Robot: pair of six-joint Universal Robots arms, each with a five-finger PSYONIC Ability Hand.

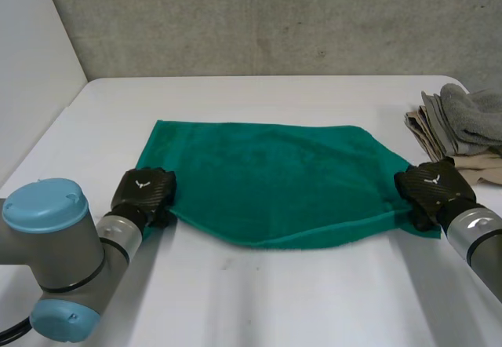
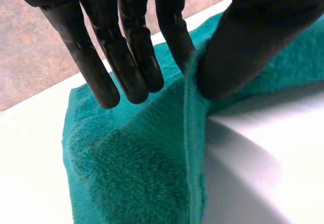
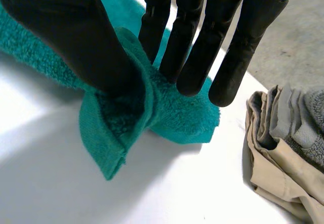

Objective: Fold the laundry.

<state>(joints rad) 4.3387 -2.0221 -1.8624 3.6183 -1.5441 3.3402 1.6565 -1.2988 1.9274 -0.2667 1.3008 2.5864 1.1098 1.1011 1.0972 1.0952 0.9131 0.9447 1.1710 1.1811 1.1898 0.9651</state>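
A green towel (image 1: 274,178) lies spread across the middle of the white table (image 1: 259,300) in the head view. Its far edge is straight, and its near edge bows toward the lower part of the frame between the 2 hands.

The left hand (image 1: 143,194) sits at the towel's near corner at centre left. The right hand (image 1: 430,190) sits at the other near corner at centre right. Each hand's back carries a small white emblem (image 1: 142,183) shaped like a winged Y, with no letters to read.

In the left wrist view the fingers (image 2: 126,57) are straight and close together. The thumb (image 2: 253,36) pinches the towel's hemmed edge against the nearest finger, and the edge is raised off the table at the pinch.

In the right wrist view the thumb (image 3: 76,41) presses a bunched fold of the corner against straight, side-by-side fingers (image 3: 195,46). A flap of the corner hangs below the thumb.

A stack of folded cloths (image 1: 463,131), beige and grey, rests at the right edge of the head view, just beside the right hand. A grey wall (image 1: 274,17) fills the top.
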